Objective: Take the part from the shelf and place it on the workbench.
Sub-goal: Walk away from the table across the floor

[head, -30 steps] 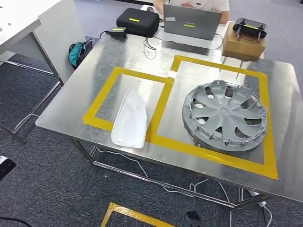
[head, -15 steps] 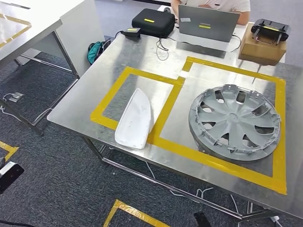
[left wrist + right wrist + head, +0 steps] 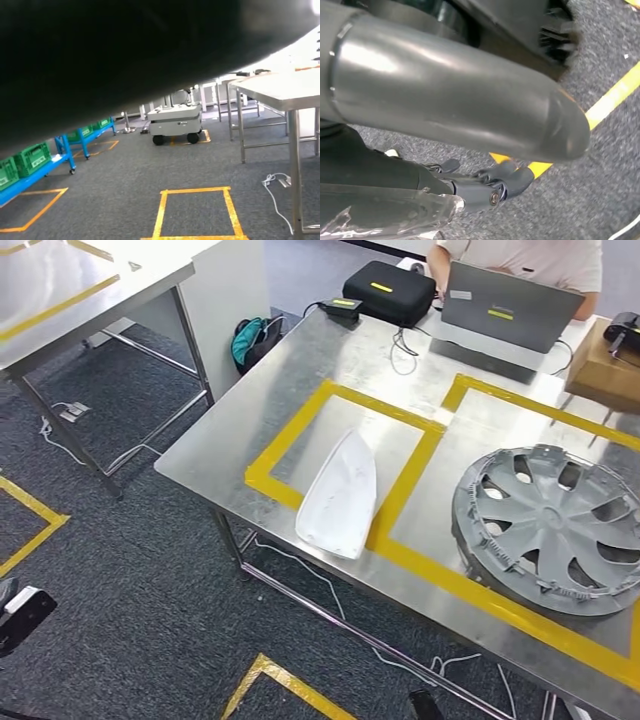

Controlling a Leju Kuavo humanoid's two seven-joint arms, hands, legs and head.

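- Grey carpet (image 3: pixel 136 570) is taking up most of the room around the bench, with yellow floor markings and loose cables (image 3: pixel 317 580) trailing under the near edge, so there's open floor for walking but some trip stuff close in.
- Steel workbench (image 3: pixel 249 430) is carrying two yellow tape frames (image 3: pixel 423 560); a second table (image 3: pixel 68 290) is standing well apart across an aisle.
- Grey wheel cover (image 3: pixel 551 530) is lying flat inside the far-right frame.
- White part (image 3: pixel 340 498) is sitting on the bench, overlapping the tape line and near the front edge. I'm guessing the placing is done or nearly so, though it's lying a bit close to the lip.
- Right hand (image 3: pixel 478 150) is hanging over the carpet, fingers (image 3: pixel 508 182) stretched out, grasping nothing.
- Left hand: the wrist view is showing the room below a dark blur, but no fingers, so I can't tell.
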